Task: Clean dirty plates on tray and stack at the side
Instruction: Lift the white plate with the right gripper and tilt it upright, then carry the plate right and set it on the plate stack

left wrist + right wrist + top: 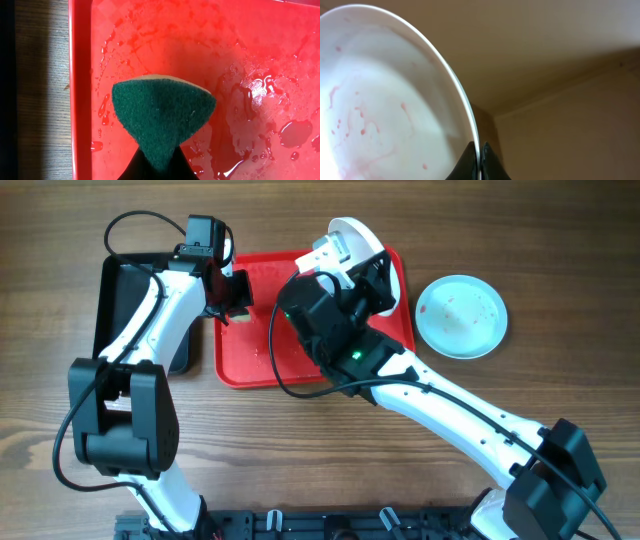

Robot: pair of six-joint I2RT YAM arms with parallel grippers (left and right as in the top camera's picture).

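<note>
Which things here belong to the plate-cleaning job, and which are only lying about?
Job: red tray; white plate, held in the right gripper; pale blue plate, beside the tray; green sponge, held in the left gripper.
Lying about: black tray, under the left arm.

Red tray point(80, 100), green sponge point(160, 115), pink-streaked white plate point(385, 100).
</note>
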